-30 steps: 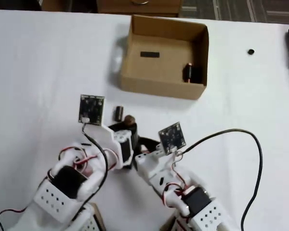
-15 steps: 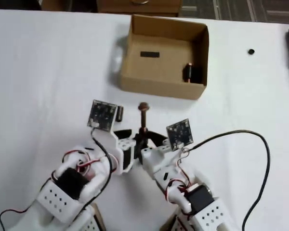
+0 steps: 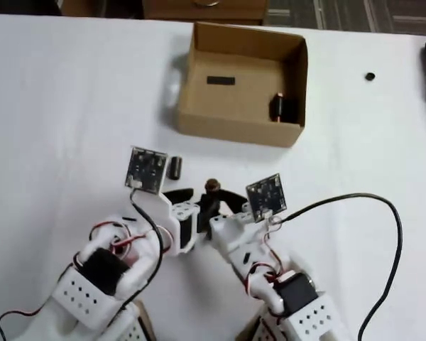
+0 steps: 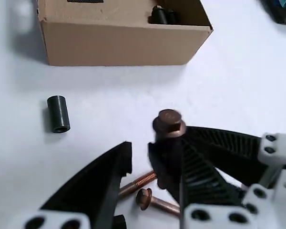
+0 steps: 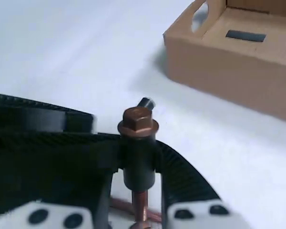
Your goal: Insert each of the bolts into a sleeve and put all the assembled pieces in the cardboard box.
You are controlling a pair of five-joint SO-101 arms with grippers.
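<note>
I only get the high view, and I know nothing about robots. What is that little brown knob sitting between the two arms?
Observer: That is the head of a bolt. The right wrist view shows its shank running down through a black sleeve, which the right tool grips.
Operator: Are more bolts waiting?
Observer: Yes. The left wrist view shows two loose bolts lying on the table beneath the tools.
Operator: Is the left tool holding anything?
Observer: It seems not. The left tool has its jaws apart, and the table shows through the gap.
</note>
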